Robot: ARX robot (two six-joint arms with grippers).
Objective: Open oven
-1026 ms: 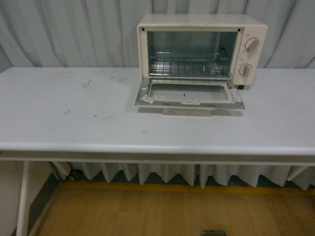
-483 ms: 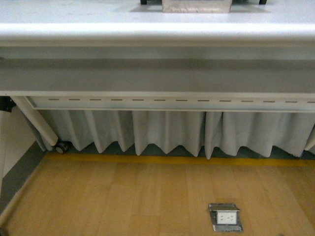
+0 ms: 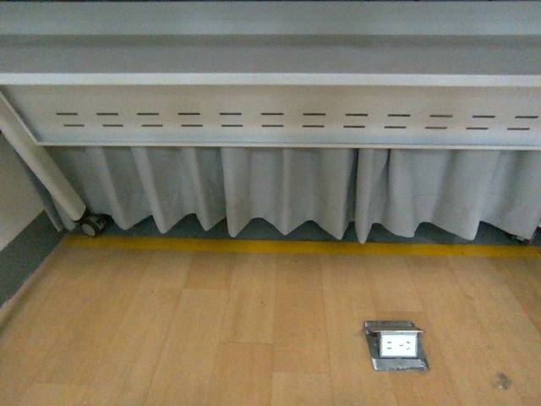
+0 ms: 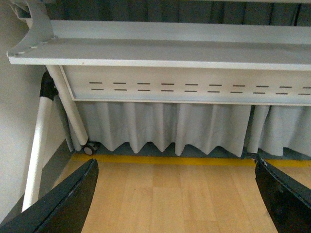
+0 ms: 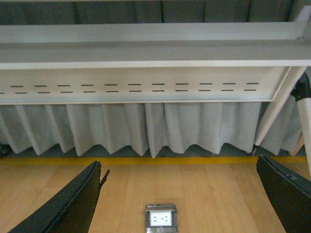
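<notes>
A: What is shown of the surface and the room?

B: Only the underside of the grey-white metal table is seen in the front view, with a pale apron panel pierced by two rows of short slots. Behind it a pleated grey-white curtain is hung down to the floor. The light wooden plank floor is crossed by one yellow line along the curtain's foot.

A: And the cream-white toaster oven?

B: It is not seen in any current view; its place cannot be told.

A: What can be counted?

B: One silver floor socket box with an open lid is set into the planks, and it is also seen in the right wrist view. One small black caster wheel is seen at the foot of a slanted white tubular table leg. In the left wrist view two white legs are seen at the table's end, one of them banded in black.

A: How are the grippers held?

B: The left gripper is shown with two dark fingers spread wide apart over the floor, with nothing between them. The right gripper is likewise shown with two dark fingers spread wide, and nothing is gripped.
</notes>
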